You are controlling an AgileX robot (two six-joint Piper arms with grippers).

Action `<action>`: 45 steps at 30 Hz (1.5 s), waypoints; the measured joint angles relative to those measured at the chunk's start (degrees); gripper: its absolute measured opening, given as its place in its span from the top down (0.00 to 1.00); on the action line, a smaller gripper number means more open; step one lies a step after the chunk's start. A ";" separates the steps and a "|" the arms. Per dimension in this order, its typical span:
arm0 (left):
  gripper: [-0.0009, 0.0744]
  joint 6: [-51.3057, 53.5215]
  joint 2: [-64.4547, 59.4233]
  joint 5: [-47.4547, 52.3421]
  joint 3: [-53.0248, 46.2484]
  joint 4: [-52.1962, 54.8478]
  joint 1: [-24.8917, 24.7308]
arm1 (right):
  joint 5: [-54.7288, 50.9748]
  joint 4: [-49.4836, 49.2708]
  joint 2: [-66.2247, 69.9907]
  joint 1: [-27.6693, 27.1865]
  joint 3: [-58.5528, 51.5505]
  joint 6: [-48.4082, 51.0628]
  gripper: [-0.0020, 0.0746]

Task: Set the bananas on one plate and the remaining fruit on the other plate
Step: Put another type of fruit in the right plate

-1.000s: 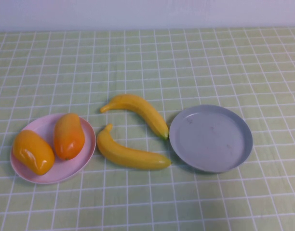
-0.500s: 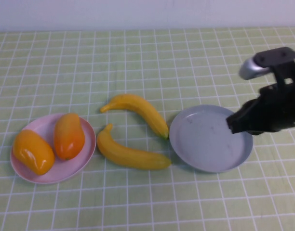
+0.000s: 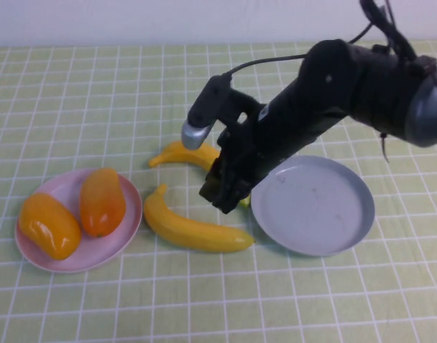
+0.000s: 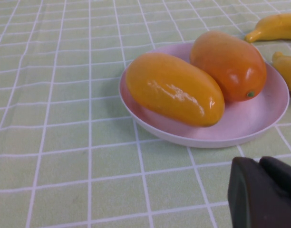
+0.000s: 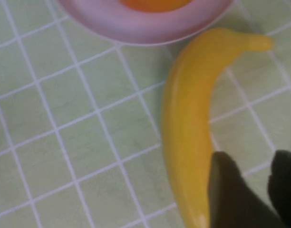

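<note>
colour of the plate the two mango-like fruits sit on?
Pale pink plate, plain, no pattern. Clearest in the left wrist view.

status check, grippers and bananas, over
Right gripper low over the far banana, fingers apart. Left gripper shut, parked near pink plate. Grey plate unobstructed.

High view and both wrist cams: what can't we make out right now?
- High view: the right gripper and arm cover the middle of the far banana.
- High view: the left gripper is out of frame.
- Left wrist view: only the left gripper's dark tip shows.
- Right wrist view: pink plate cut off by the edge.
</note>
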State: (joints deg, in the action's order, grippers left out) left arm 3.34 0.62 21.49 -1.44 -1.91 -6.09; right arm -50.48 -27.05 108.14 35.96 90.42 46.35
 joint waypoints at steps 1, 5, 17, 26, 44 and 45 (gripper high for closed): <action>0.98 0.00 0.00 0.00 0.00 0.00 0.00 | -1.12 0.58 1.57 0.71 1.59 0.00 0.72; 0.98 0.00 0.00 0.00 0.00 0.00 0.00 | -3.12 2.48 6.40 2.97 5.57 0.12 0.48; 0.98 0.00 0.00 0.00 0.00 0.00 0.00 | -2.53 10.13 12.54 5.88 6.43 0.12 0.36; 0.98 0.00 0.00 0.00 0.00 0.08 0.00 | -1.71 11.90 15.01 5.88 6.56 0.12 0.36; 0.98 0.00 0.00 0.00 0.00 0.08 0.00 | -8.88 17.54 16.07 5.88 15.37 -13.57 0.57; 0.98 0.00 0.00 0.00 0.00 0.08 0.00 | -9.66 18.14 15.33 5.88 16.27 -14.96 0.57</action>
State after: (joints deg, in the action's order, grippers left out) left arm 3.34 0.62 21.49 -1.44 -1.84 -6.09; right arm -60.14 -8.91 123.47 41.84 106.69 31.40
